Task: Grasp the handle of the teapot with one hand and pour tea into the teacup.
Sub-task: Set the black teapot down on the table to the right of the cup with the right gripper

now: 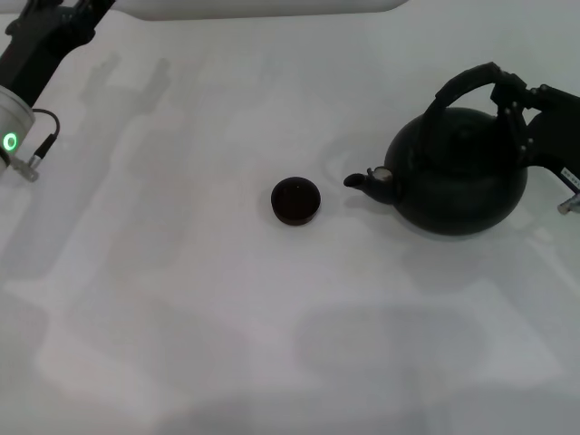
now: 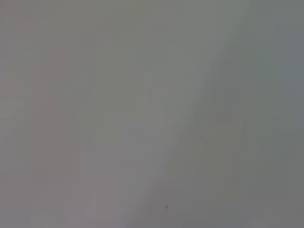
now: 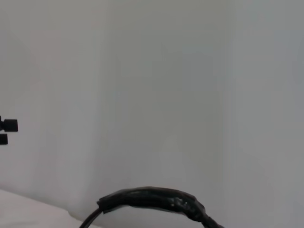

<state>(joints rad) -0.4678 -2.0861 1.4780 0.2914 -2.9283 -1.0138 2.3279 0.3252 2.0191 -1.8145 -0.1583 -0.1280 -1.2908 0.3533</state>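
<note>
White matte table (image 1: 227, 317), soft shadows across it. Two items sit on it: small dark teacup (image 1: 295, 201) near centre, upright, and big round black teapot (image 1: 458, 170) to the robot's right of it. Clear gap between them, not touching. Teapot spout (image 1: 362, 181) points toward the cup, stops short of it. Teapot upright, base flat on the surface. Far edge of the table meets a pale strip at the top of the head view.
</note>
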